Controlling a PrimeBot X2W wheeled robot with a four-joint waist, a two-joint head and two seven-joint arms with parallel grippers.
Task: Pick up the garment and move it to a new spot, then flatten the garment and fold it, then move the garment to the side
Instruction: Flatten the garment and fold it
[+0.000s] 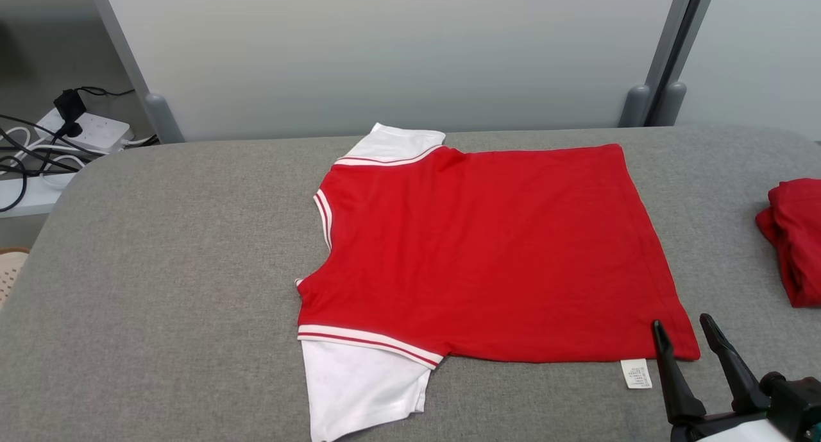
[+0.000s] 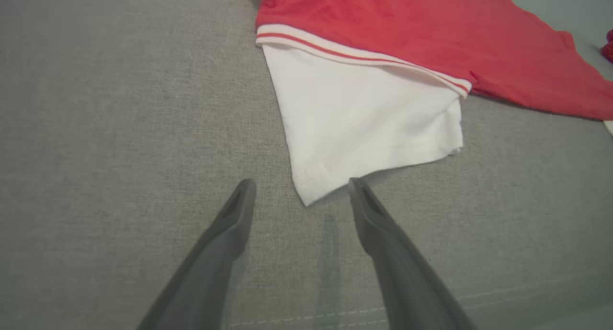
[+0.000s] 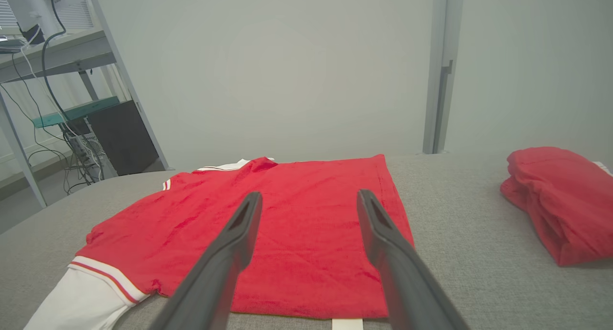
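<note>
One garment (image 1: pixel 487 249), white hem label (image 1: pixel 636 373), unreadable

even soft light, faint shadows, sharp frames

Lab or test room: grey padded worktable (image 1: pixel 160 237), plain partition panels (image 1: pixel 385 51), cabled power strip (image 1: pixel 96 131), metal shelving (image 3: pixel 62 56) holding equipment.

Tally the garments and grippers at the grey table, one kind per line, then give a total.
Garments spread flat: 1, the red-and-white shirt
Garments bundled up: 1, the red bundle to the robot's right
Grippers, both open and holding nothing: 2, the left gripper and the right gripper
Total: 4
</note>
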